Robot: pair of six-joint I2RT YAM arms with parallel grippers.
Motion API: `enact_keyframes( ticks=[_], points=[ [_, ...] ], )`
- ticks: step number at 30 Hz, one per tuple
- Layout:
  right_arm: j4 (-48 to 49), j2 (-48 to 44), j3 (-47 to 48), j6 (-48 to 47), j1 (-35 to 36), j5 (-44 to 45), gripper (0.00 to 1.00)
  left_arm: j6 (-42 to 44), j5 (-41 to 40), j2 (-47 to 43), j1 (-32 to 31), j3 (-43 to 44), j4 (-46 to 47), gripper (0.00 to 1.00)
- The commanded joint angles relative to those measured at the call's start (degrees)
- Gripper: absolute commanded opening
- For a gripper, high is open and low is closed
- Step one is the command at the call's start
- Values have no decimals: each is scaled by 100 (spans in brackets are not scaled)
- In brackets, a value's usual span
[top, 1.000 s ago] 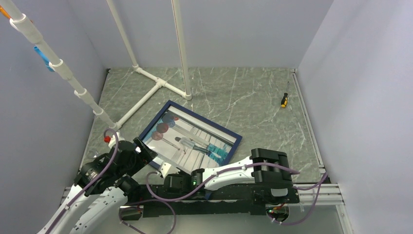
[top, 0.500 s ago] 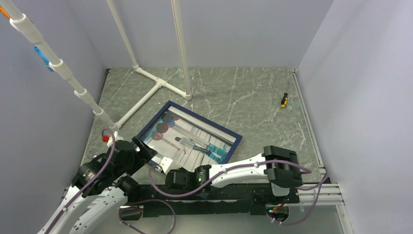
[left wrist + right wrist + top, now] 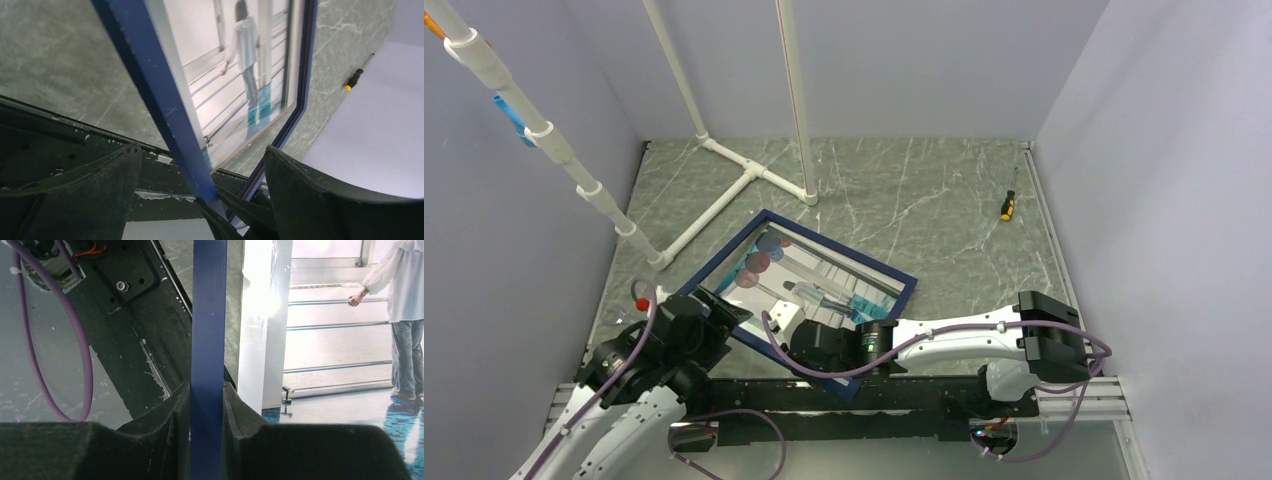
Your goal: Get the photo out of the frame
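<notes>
The right gripper [image 3: 206, 386] is clamping the thin navy-blue rectangular frame [image 3: 209, 300] at its 6 o'clock rail, likely steadying it. The left gripper [image 3: 202, 149], jaws apart, is straddling the 8 o'clock rail, and the glossy white-bordered photo [image 3: 240, 75] is not yet removed.

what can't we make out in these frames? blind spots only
- Frame back, any clips: all views, only its front faces the cameras.
- Frame's near edge: top view, right arm covers much of it.
- Left end effector touching the frame or not: left wrist view, it stands open astride the moulding and the picture's bottom edge cuts off the contact.
- Photo edge at the right end effector: right wrist view, the grip hides it.
- Screwdriver tip: top view, too small.
</notes>
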Motion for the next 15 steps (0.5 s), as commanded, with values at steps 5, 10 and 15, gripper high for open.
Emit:
enact_keyframes(
  ticks=[5,10,15],
  points=[
    [745,-141,-108,105,-66,-487,0,-1071,724,-18,21,-1087,1146,95],
    [768,-182,-137,102,-66,-543,0,-1186,863,389,20,-1431,1565,88],
    [778,-142,-148,69,-68,-591,0,-1121,654,590,17,-1471,1807,68]
  ],
)
